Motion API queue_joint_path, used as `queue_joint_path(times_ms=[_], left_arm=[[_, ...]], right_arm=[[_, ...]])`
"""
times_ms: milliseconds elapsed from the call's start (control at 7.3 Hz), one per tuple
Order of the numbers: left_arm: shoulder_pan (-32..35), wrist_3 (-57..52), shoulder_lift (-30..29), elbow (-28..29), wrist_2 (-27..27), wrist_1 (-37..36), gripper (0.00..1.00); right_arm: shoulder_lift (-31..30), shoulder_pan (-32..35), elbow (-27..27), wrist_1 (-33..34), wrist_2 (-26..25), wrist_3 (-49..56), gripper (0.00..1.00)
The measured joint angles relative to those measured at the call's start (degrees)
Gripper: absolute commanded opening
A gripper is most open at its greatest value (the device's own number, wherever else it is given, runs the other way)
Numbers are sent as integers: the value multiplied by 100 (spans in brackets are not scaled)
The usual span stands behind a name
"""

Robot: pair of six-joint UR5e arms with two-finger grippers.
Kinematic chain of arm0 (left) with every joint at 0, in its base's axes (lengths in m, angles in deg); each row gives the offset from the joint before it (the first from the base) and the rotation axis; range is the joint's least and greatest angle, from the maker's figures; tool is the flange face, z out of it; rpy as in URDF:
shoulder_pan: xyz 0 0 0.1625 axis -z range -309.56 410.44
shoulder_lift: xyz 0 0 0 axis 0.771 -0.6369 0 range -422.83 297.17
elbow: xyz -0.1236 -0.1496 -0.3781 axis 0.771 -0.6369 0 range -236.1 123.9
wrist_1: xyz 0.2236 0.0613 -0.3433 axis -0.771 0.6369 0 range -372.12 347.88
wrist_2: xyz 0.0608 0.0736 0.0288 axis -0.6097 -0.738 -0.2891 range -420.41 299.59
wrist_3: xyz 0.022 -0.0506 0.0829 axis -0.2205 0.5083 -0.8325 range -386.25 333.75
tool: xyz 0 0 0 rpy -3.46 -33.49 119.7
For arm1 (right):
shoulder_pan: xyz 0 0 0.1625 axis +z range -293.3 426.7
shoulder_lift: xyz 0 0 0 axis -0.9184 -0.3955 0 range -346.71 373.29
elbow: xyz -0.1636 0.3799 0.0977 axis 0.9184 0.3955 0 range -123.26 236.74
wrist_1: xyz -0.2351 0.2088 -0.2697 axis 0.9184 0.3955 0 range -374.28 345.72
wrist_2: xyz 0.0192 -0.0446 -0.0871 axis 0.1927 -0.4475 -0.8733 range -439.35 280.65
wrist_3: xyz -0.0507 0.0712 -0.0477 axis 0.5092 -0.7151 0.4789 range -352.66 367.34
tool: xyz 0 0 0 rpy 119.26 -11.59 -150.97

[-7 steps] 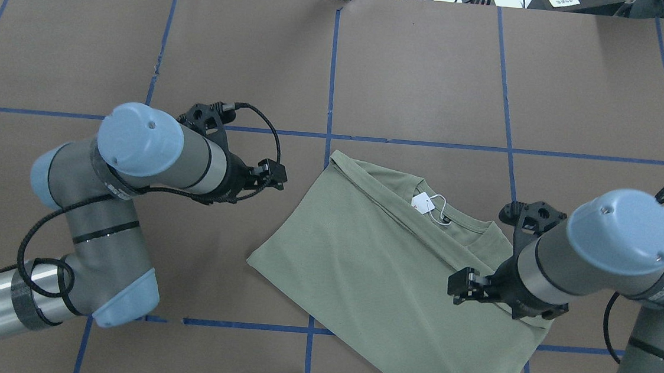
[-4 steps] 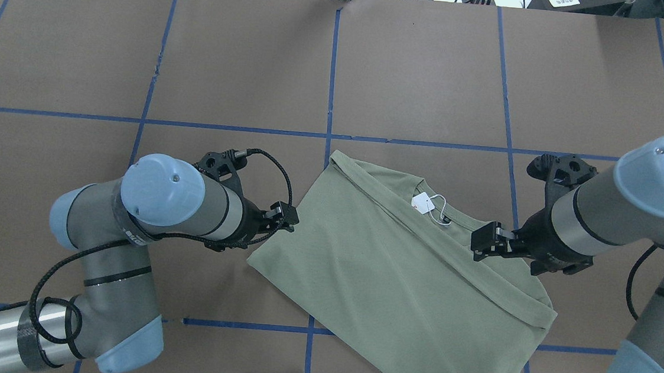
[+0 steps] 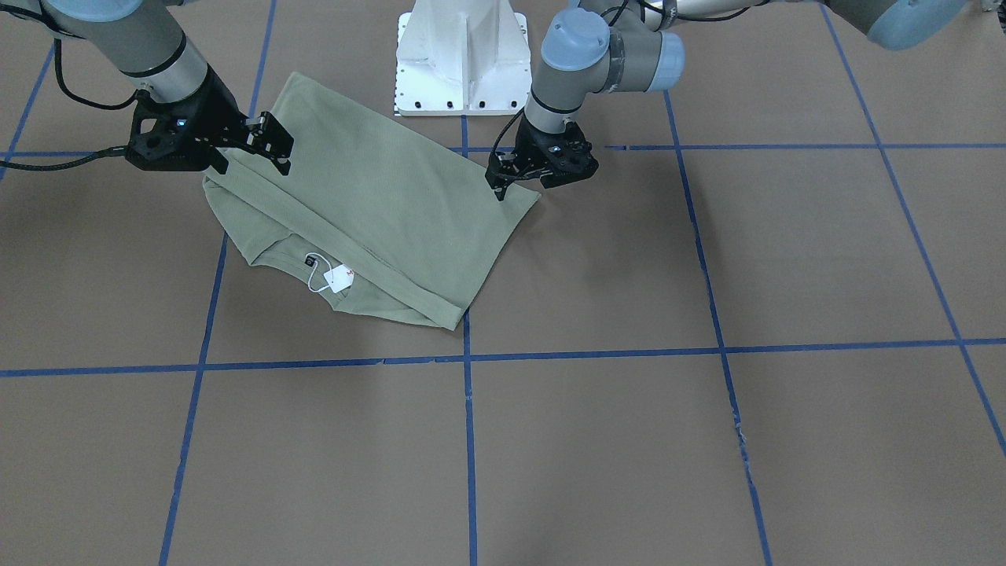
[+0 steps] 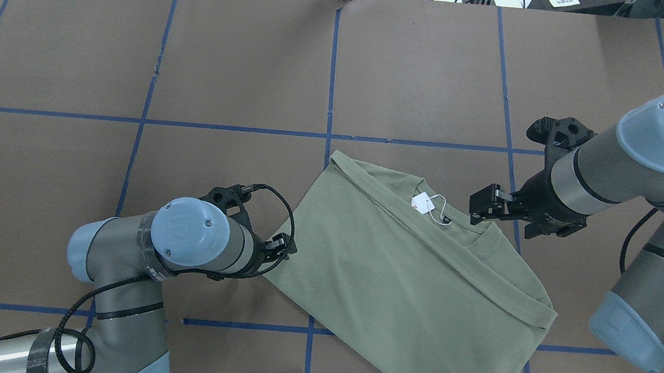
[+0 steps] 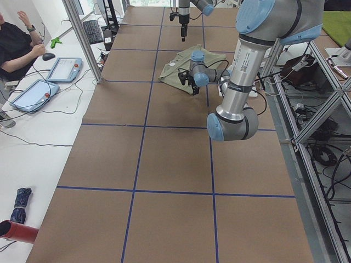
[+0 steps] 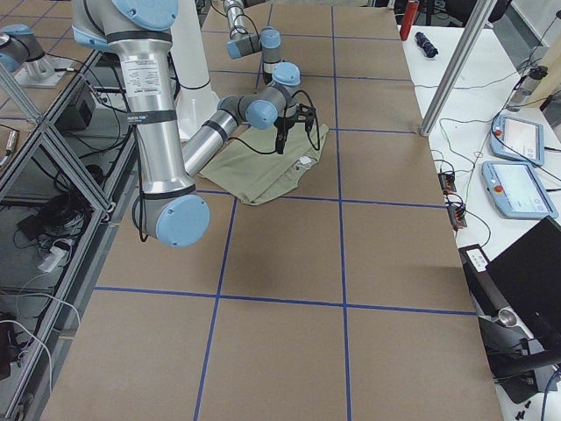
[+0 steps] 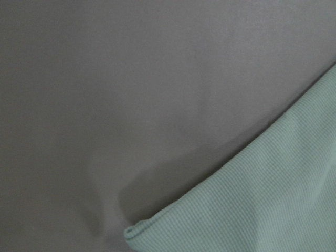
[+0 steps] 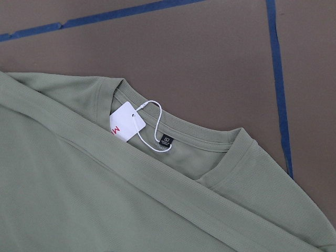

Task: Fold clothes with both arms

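Note:
The sage-green shirt (image 4: 402, 275) lies folded and slanted on the table, its collar and white-and-red hang tag (image 4: 423, 203) at the far side. It also shows in the front view (image 3: 377, 196), and the tag shows in the right wrist view (image 8: 127, 126). My left gripper (image 4: 287, 247) is low at the shirt's left corner (image 7: 252, 210) and looks open, with nothing in it. My right gripper (image 4: 480, 208) is open and empty, high above the shirt's right shoulder by the collar. In the front view the left gripper (image 3: 501, 182) is on the right and the right gripper (image 3: 277, 145) on the left.
The white pedestal base (image 3: 464, 55) stands at the near table edge behind the shirt. Blue tape lines (image 4: 332, 80) divide the brown table. A person (image 5: 16, 46) with tablets sits beyond the far edge.
My left gripper moved nearer and rightward down to the shirt's left corner. My right gripper moved from the shirt's right fold out to the collar side. The shirt has not moved.

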Motion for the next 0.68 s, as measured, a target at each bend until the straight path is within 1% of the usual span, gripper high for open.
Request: queue_joint_path(times_ms=[137, 274, 411, 548, 685], left_arm=[[1, -21, 0, 10, -66, -8, 43], [-2, -33, -7, 14, -96, -8, 22], [-4, -38, -11, 16, -110, -5, 3], [-4, -42, -10, 22, -118, 1, 0], [-4, -46, -14, 17, -117, 7, 0]], right_arm=[[5, 8, 4, 0, 3, -1, 100], [7, 18, 6, -2, 5, -2, 100], [11, 25, 7, -5, 3, -2, 100], [13, 35, 6, -7, 2, -2, 100], [12, 45, 3, -8, 2, -2, 100]])
